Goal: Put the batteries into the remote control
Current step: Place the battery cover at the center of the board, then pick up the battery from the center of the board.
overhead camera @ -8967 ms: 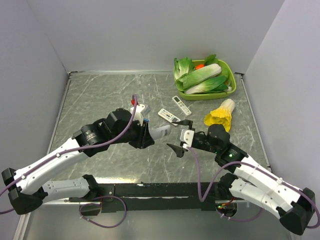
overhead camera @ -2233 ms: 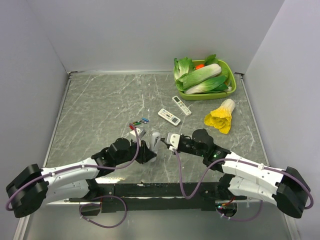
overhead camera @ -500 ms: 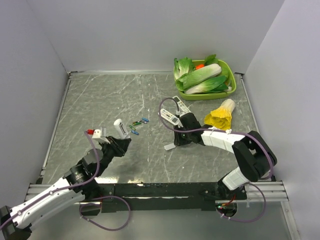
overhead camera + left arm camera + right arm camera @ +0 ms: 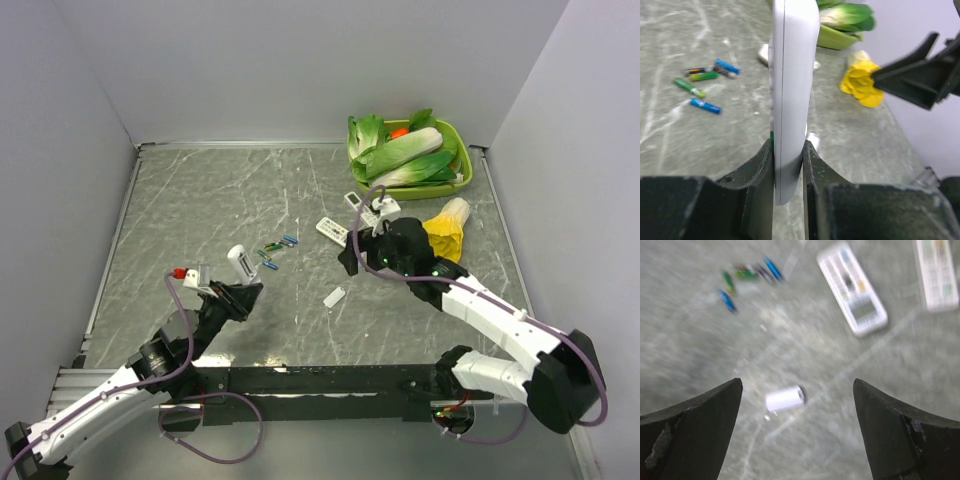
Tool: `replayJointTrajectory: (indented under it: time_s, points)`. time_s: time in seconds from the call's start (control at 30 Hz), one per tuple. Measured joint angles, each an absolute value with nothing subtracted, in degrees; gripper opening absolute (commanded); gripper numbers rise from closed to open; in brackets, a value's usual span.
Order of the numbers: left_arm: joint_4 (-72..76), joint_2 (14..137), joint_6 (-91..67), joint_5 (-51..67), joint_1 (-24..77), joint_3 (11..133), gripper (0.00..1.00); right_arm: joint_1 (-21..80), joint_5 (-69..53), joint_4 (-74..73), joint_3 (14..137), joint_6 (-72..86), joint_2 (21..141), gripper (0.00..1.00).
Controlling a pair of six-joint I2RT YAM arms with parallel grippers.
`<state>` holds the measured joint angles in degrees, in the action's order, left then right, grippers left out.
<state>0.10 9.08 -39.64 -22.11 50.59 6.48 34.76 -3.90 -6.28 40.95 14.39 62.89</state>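
Top external view: the remote control (image 4: 240, 264) is recorded clamped in the left gripper (image 4: 237, 285) and held off the table (image 4: 200, 200), towards the front left. The batteries (image 4: 268, 264) are noted lying loose on the table just beyond the remote control, mixed with green cells (image 4: 270, 246). The right gripper (image 4: 350, 260) is held above the table to the right of the cells. A small white cover plate (image 4: 334, 296) lies near it, towards the front. Two longer remotes (image 4: 352, 200) and a green tray (image 4: 430, 192) of vegetables are noted farther back.

Left wrist view: the remote control (image 4: 792, 90) is seen edge-on, pinched between both fingers (image 4: 762, 165), with the jaws closed firmly against its faces. The batteries (image 4: 705, 105) are observed on the table to the left, loosely grouped together.

Right wrist view: the fingers (image 4: 695, 425) are spread wide and nothing is held between them. The cover plate (image 4: 785, 399) is seen on the table below the gap. The batteries (image 4: 727, 300) appear, blurred, at the upper left.
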Motion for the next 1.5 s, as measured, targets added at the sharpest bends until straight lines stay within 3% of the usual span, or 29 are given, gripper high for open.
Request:
replayJointTrajectory:
  time_s: [0.17, 0.2, 0.37, 0.5, 0.9, 1.5]
  points:
    - [2.04, 7.53, -39.13, -17.67, 50.57, 6.44, 0.01, 34.74, -8.27, 3.88, 37.95, 11.51, 61.73, 0.99]
    - [2.35, 7.35, -39.00, -17.08, 50.57, 6.44, 0.01, 34.74, -9.30, 4.21, 38.37, 10.96, 63.11, 0.95]
    - [2.26, 6.26, -38.65, -15.00, 50.57, 6.39, 0.01, 36.27, -14.72, 2.35, 48.21, 8.05, 78.85, 0.89]
    - [1.19, 4.01, -39.29, -14.70, 50.57, 6.11, 0.01, 40.49, -14.90, 0.16, 56.60, 5.08, 88.07, 0.80]
    - [-6.79, 0.58, -41.67, -18.31, 50.57, 6.09, 0.01, 48.84, -13.13, -6.66, 79.77, -3.27, 114.04, 0.65]
    - [-8.47, 0.58, -41.67, -18.96, 50.57, 6.09, 0.01, 51.62, -9.50, -10.46, 85.34, -6.59, 122.28, 0.48]
